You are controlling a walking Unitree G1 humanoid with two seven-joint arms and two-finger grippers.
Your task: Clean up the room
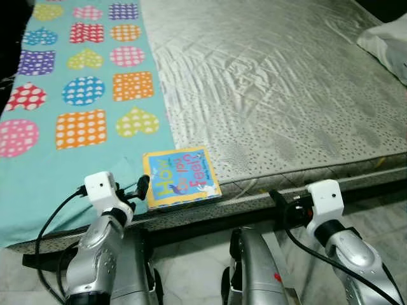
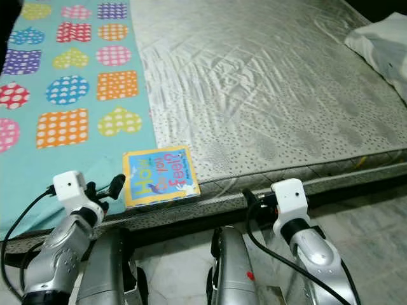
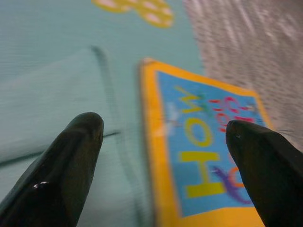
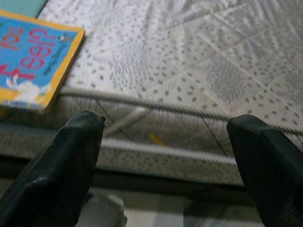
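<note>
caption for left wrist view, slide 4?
Open left gripper approaching a children's book lying on a teal blanket.

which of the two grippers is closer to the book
The left gripper. Its open fingers sit right at the book's left edge on the teal blanket, while the right gripper hangs off to the side, facing the mattress edge.

Book [image 1: 181,177] cover reads "How Do You Feel?"; smaller print illegible

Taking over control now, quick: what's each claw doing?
Left claw: open, holding nothing, at the near edge of the book.
Right claw: open, holding nothing, facing the mattress edge.
</note>
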